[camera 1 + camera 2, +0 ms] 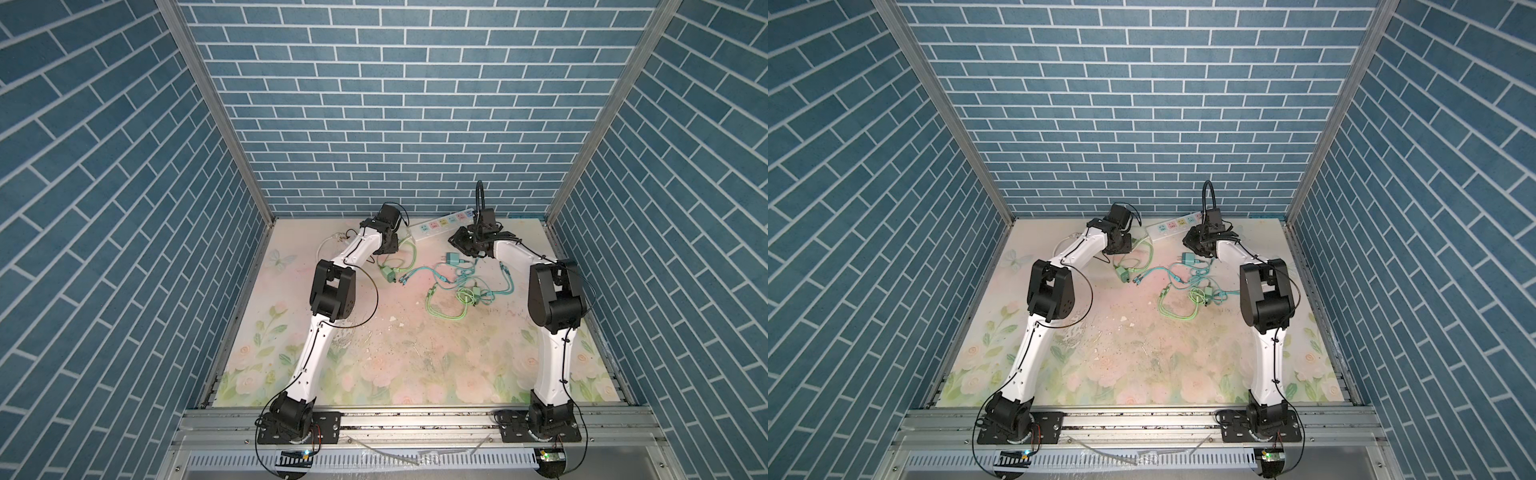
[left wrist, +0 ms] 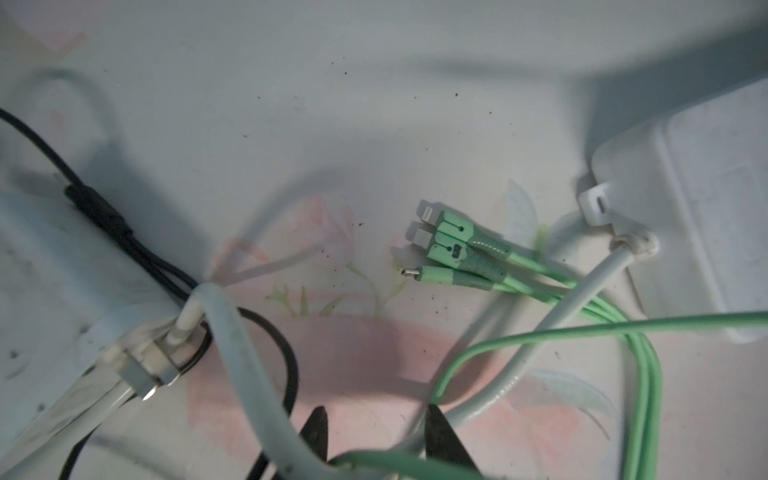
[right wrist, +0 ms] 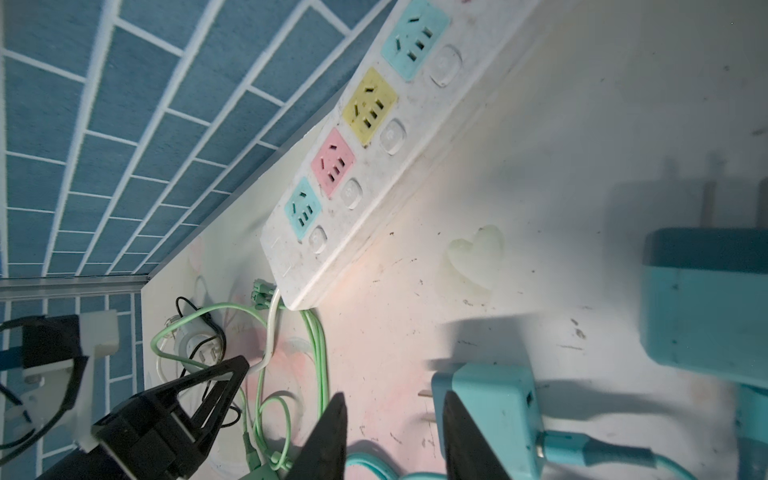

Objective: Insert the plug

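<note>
One power strip (image 1: 434, 229), four coloured sockets (image 3: 370, 106) in right wrist view — three green connectors (image 2: 449, 251)

Left arm (image 1: 309, 353), lower left of frame: glossy white tapered link shells, matte black joint housings, thin black cable clipped along the shell, slack loop beside the elbow housing. Right arm (image 1: 555, 365), lower right: identical finish, cable bound by black ties. Flat black base plates (image 1: 328, 420), silver screws. Fingers (image 3: 330, 436): black, wedge-shaped, pointed.
</note>
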